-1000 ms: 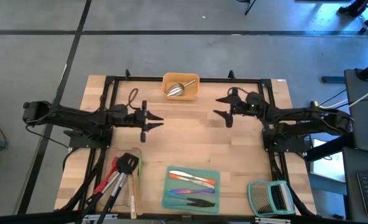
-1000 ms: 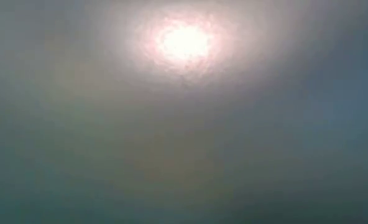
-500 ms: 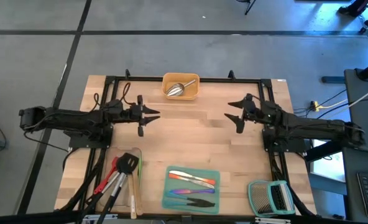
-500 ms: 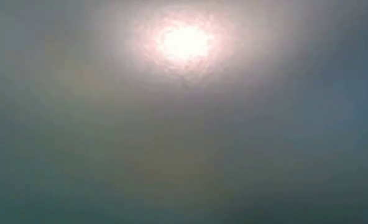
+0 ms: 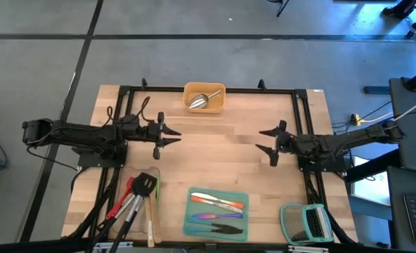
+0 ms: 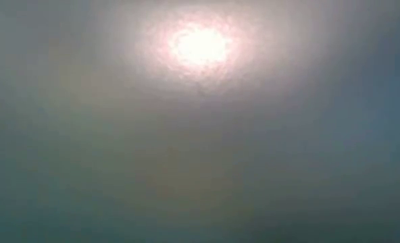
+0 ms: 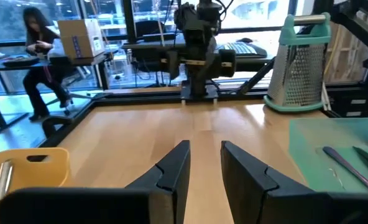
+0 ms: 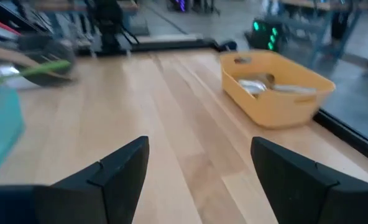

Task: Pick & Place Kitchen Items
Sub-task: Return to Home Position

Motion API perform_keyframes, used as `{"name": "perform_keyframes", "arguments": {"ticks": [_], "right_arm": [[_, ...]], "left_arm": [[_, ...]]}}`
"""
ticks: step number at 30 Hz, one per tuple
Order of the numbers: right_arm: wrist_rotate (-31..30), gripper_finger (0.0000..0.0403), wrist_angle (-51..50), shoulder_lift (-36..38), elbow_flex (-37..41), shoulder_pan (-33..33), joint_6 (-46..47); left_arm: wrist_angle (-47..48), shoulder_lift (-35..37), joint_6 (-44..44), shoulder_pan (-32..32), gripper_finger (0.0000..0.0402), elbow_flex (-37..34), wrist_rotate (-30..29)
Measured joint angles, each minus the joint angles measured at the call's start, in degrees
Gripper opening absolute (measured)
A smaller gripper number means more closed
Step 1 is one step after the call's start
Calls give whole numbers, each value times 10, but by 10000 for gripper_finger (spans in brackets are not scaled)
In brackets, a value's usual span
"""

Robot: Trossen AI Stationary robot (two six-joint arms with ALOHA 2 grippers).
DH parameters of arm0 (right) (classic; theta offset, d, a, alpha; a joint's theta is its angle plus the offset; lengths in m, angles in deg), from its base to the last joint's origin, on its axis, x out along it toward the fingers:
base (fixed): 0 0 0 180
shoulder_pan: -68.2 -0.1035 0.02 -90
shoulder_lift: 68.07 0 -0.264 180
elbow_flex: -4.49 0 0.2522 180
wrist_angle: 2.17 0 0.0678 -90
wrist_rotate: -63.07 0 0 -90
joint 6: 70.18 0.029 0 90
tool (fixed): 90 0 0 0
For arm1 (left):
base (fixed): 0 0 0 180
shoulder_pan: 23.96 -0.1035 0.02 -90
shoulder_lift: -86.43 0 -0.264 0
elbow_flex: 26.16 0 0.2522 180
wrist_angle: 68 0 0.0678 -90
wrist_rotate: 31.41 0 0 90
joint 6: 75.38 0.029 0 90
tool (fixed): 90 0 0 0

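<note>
A steel scoop (image 5: 202, 100) lies in the yellow tray (image 5: 219, 105) at the table's far middle. Red, black and wood-handled utensils (image 5: 136, 198) lie in a clear tray at the near left. Coloured cutlery (image 5: 216, 211) lies in the teal tray (image 5: 191, 226) at the near middle. My left gripper (image 5: 169, 134) hovers left of centre, pointing right, open by a narrow gap (image 7: 205, 163) with nothing in it. My right gripper (image 5: 267, 143) hovers right of centre, pointing left, wide open (image 8: 199, 163) and empty. The low view shows only a blurred glow.
A green-framed metal box grater (image 5: 306, 223) stands at the near right corner. A black frame (image 5: 208, 89) borders the work area. Bare wood (image 5: 218, 151) lies between the two grippers. A person sits at a desk beyond the table (image 7: 38, 37).
My right gripper has drawn back toward the table's right and near edges, swinging away from the yellow tray, and now points leftward across the table; its fingers have stayed wide open.
</note>
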Motion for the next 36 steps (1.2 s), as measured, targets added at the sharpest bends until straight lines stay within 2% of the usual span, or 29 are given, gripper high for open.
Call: {"name": "perform_keyframes", "arguments": {"ticks": [6,12,16,19,21,25,33,36], "right_arm": [[0,286,28,65,31,-20,-52],[15,286,-5,124,38,-20,-74],[15,286,-55,156,38,-20,-79],[15,286,-70,172,38,-20,-78],[15,286,-78,177,38,-20,-78],[15,286,-97,178,38,-20,-71],[15,286,-96,176,38,-20,-68],[15,286,-96,175,38,-20,-68]], "left_arm": [[7,0,9,-12,86,0,-3],[12,0,16,-56,86,0,90],[21,12,15,-84,86,0,129],[42,44,15,-101,86,-1,159],[60,76,9,-106,86,0,158],[124,145,-8,-86,86,-1,94],[93,215,-28,61,86,-81,-102],[80,232,-14,102,86,-97,-136]]}}
